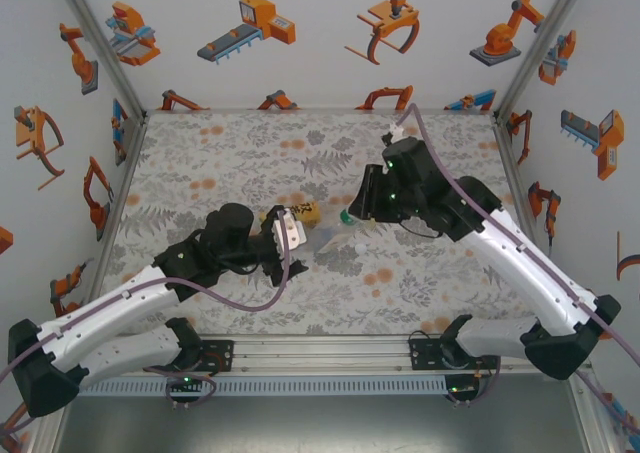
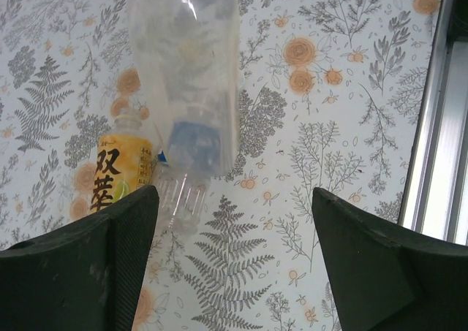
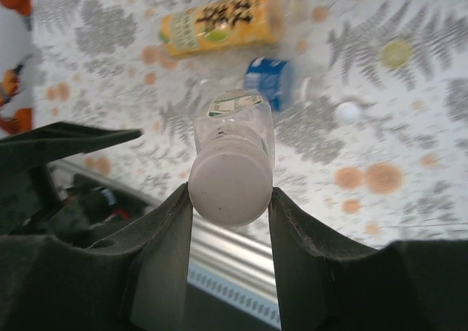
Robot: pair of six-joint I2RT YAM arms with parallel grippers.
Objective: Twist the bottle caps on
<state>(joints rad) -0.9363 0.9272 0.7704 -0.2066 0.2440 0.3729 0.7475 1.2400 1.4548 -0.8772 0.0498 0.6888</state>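
The pale bottle (image 3: 234, 123), clear-walled with a green-white label, is held above the table, its round whitish end toward the right wrist camera. The right end effector (image 3: 229, 192) is clenched on it, one finger on each side. On the floral table (image 3: 439, 126) beyond lie the yellow-labelled bottle (image 3: 219, 20) with dark characters, the blue-labelled bottle (image 3: 267, 79) just beside it, and a small white cap (image 3: 347, 112) loose near the blue one. The left end effector (image 2: 234, 196) is released, fingers spread wide, touching nothing.
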